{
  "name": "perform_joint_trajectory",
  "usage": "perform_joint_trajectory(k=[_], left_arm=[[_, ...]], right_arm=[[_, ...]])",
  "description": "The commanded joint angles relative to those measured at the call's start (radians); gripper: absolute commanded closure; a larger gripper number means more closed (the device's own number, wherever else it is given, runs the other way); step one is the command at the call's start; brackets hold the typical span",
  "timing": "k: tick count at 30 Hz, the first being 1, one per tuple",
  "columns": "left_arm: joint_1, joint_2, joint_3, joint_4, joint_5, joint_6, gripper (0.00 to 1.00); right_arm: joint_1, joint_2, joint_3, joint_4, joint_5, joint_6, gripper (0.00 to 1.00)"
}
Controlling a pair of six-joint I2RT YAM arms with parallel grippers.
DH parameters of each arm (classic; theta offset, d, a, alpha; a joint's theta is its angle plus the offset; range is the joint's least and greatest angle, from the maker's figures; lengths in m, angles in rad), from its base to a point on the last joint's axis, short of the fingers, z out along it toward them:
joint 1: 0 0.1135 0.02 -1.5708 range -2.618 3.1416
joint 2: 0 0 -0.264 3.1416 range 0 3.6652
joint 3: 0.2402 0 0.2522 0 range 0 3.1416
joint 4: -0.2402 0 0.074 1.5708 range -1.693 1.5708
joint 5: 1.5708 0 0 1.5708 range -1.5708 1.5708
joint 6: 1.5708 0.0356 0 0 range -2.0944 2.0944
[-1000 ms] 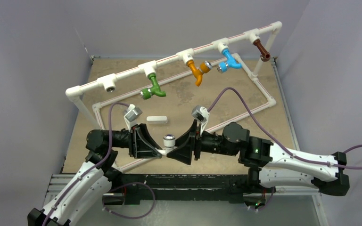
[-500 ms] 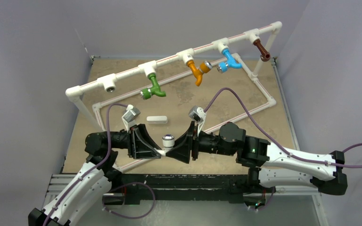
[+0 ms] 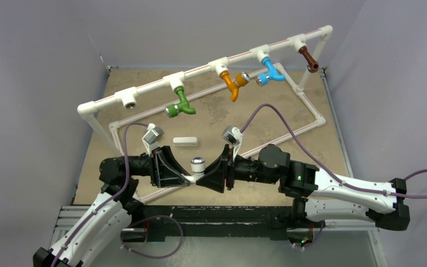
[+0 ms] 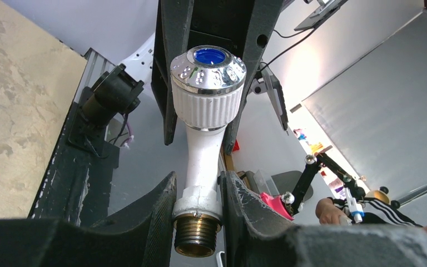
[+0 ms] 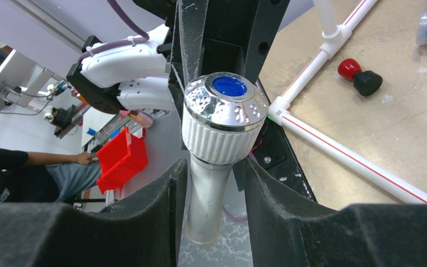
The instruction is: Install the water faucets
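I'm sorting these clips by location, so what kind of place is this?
Probably a robotics lab test bench, not real plumbing: a mock white pipe frame with coloured faucets stands on a grey-walled table, and a red bin and a person show beyond it.

Reaches inward with both arms, forearms low and level, tips meeting head-on; clamps white faucet in left gripper, flanks same faucet closely with right gripper

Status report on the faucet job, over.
Left gripper clamped on white faucet, threaded end. Right gripper astride its other end, grip unclear. Empty socket on pipe rack, nothing seen blocking.
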Motion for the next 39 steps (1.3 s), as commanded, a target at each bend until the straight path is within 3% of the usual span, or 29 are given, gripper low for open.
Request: perform_joint_trajectory(k=[1, 8, 9, 11, 17, 19, 22, 25, 30, 39], left_arm=[[-0.006, -0.010, 0.018, 0.013, -0.028, 0.028, 1.00], [-0.006, -0.021, 0.022, -0.030, -0.047, 0.057, 1.00], [-0.006, -0.026, 0.024, -0.040, -0.052, 0.061, 1.00], [-0.006, -0.030, 0.031, -0.066, -0.058, 0.078, 1.00], [-0.006, -0.034, 0.037, -0.094, -0.062, 0.095, 1.00], [-0.005, -0.037, 0.039, -0.111, -0.063, 0.103, 0.90], [-0.006, -0.047, 0.064, -0.193, -0.074, 0.149, 0.67], [-0.005, -0.053, 0.129, -0.364, -0.103, 0.246, 0.55], [-0.006, 0.021, 0.346, -0.759, -0.142, 0.484, 0.37], [-0.005, 0.207, 0.822, -1.196, -0.270, 0.849, 0.35]], right_arm=[[0.004, -0.019, 0.012, 0.032, -0.035, 0.006, 0.58], [0.004, -0.022, 0.012, 0.035, -0.048, 0.009, 0.68], [0.004, -0.021, 0.012, 0.037, -0.051, 0.010, 0.75], [0.004, -0.019, 0.015, 0.038, -0.054, 0.009, 1.00], [0.004, -0.026, 0.016, 0.031, -0.023, 0.012, 1.00], [0.004, -0.034, 0.018, 0.028, -0.003, 0.013, 1.00], [0.004, -0.041, 0.024, 0.015, 0.016, 0.010, 1.00], [0.004, -0.047, 0.036, -0.017, 0.034, -0.002, 1.00], [0.004, -0.063, 0.084, -0.128, 0.066, -0.024, 1.00], [0.004, -0.098, 0.169, -0.273, 0.148, -0.115, 1.00]])
